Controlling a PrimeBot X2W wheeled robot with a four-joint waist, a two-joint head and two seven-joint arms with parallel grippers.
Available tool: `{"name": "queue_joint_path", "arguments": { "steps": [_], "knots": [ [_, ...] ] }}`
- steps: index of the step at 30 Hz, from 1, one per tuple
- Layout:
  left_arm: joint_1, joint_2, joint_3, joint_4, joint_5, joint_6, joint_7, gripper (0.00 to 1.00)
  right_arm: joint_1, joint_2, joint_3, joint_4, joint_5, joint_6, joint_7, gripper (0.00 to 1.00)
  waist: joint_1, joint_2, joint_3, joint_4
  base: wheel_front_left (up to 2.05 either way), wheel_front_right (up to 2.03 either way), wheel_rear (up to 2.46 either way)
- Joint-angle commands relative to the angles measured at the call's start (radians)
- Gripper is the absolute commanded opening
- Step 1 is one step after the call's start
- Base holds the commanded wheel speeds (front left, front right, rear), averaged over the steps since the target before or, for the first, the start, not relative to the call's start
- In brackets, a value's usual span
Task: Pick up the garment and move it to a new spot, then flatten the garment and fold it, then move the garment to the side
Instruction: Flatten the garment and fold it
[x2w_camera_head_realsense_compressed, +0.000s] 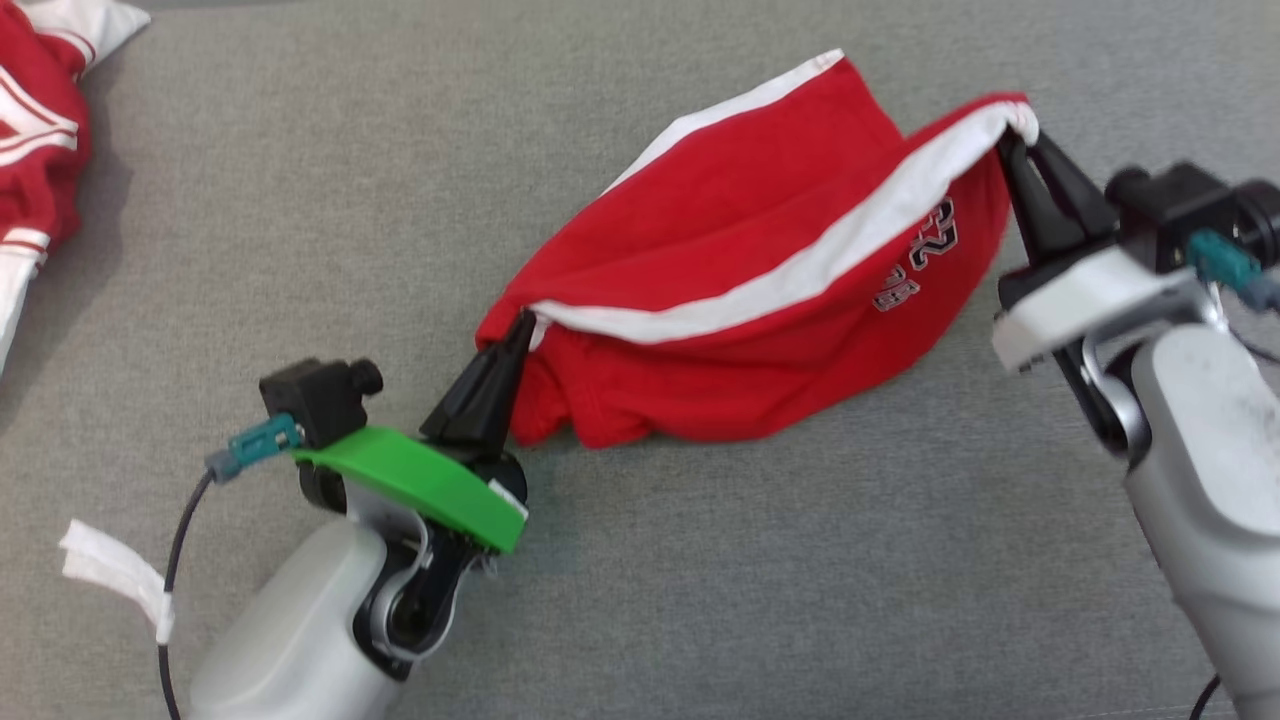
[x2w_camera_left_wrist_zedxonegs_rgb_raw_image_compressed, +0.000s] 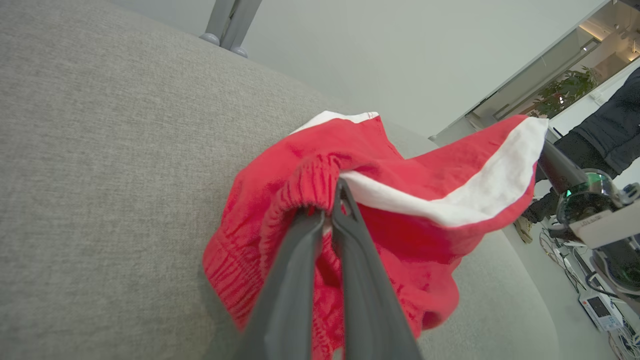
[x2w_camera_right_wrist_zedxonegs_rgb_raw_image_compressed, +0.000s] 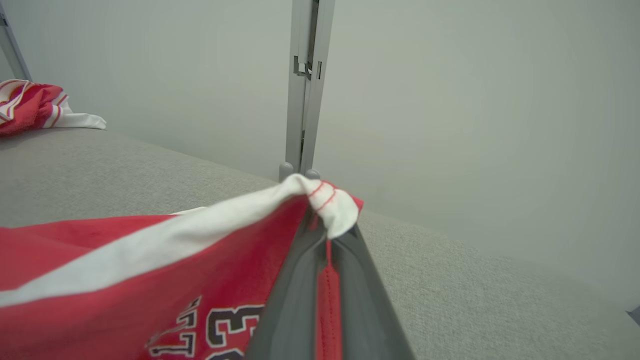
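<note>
Apart, left end effector (x2w_camera_head_realsense_compressed: 524, 325), right end effector (x2w_camera_head_realsense_compressed: 1012, 138) pinching garment (x2w_camera_head_realsense_compressed: 740, 230) ends

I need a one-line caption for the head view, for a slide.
The left pincer and right pincer hold red shorts by opposite ends over grey surface.

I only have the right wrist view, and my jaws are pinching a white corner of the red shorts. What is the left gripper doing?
Observer: The left gripper is shut on the shorts at the elastic waistband end.
Operator: Is the cloth hanging free?
Observer: No. It spans from there to the right gripper, but its middle sags and looks to rest on the grey surface.
Operator: Anyone close by?
Observer: The left wrist view shows a person in dark clothes beyond the surface's far edge.
</note>
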Motion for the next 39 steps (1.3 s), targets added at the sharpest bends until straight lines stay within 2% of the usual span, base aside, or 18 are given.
{"name": "queue_joint_path", "arguments": {
  "steps": [1, 11, 17, 23, 26, 27, 28, 29, 30, 31, 36, 39],
  "knots": [
    [-0.033, -0.009, 0.007, 0.016, -0.013, -0.007, 0.004, 0.0, -0.041, -0.009, 0.013, 0.035, 0.012, -0.001, 0.002, 0.0, 0.0, 0.0, 0.058, 0.041, 0.0, 0.0, 0.0],
    [-0.154, -0.045, 0.021, 0.124, -0.098, -0.021, -0.015, 0.0, -0.326, -0.002, 0.13, 0.365, 0.065, -0.001, -0.018, 0.0, 0.0, 0.0, 0.124, 0.078, 0.0, 0.0, 0.0],
    [-0.192, -0.052, 0.012, 0.146, -0.134, -0.022, -0.038, 0.0, -0.421, 0.013, 0.184, 0.501, 0.088, -0.001, -0.041, 0.0, 0.0, 0.0, 0.131, 0.081, 0.0, 0.0, 0.0],
    [-0.206, -0.05, 0.012, 0.174, -0.159, -0.022, -0.056, 0.0, -0.479, 0.029, 0.195, 0.61, 0.108, -0.001, -0.065, 0.0, 0.0, 0.0, 0.125, 0.075, 0.0, 0.0, 0.0],
    [-0.207, -0.051, 0.0, 0.182, -0.163, -0.022, -0.06, 0.0, -0.498, 0.036, 0.204, 0.646, 0.113, -0.001, -0.075, 0.41, 0.0, 0.0, 0.12, 0.073, 0.0, 0.0, 0.0],
    [-0.207, -0.051, -0.005, 0.184, -0.161, -0.022, -0.062, 0.12, -0.503, 0.042, 0.208, 0.658, 0.114, -0.001, -0.078, 0.84, 0.0, 0.0, 0.117, 0.072, 0.0, 0.0, 0.0],
    [-0.207, -0.051, -0.007, 0.186, -0.158, -0.022, -0.063, 0.31, -0.506, 0.046, 0.21, 0.666, 0.116, -0.001, -0.08, 1.0, 0.0, 0.0, 0.115, 0.072, 0.0, 0.0, 0.0],
    [-0.206, -0.05, -0.008, 0.187, -0.152, -0.022, -0.067, 0.45, -0.508, 0.051, 0.215, 0.677, 0.117, -0.001, -0.083, 1.0, 0.0, 0.0, 0.111, 0.072, 0.0, 0.0, 0.0],
    [-0.204, -0.048, -0.008, 0.188, -0.145, -0.022, -0.069, 0.86, -0.511, 0.053, 0.219, 0.684, 0.12, -0.001, -0.085, 1.0, 0.0, 0.0, 0.109, 0.072, 0.0, 0.0, 0.0],
    [-0.198, -0.046, -0.008, 0.189, -0.136, -0.022, -0.073, 1.0, -0.513, 0.054, 0.224, 0.691, 0.123, -0.001, -0.087, 1.0, 0.0, 0.0, 0.104, 0.072, 0.0, 0.0, 0.0],
    [-0.148, -0.031, 0.007, 0.181, -0.077, -0.021, -0.08, 1.0, -0.507, 0.045, 0.249, 0.712, 0.133, -0.001, -0.091, 1.0, 0.0, 0.0, 0.075, 0.075, 0.0, 0.0, 0.0],
    [-0.107, -0.018, 0.036, 0.149, 0.001, -0.008, -0.081, 1.0, -0.492, 0.032, 0.27, 0.723, 0.144, -0.001, -0.092, 1.0, 0.0, 0.0, 0.05, 0.079, 0.0, 0.0, 0.0]
  ]
}}
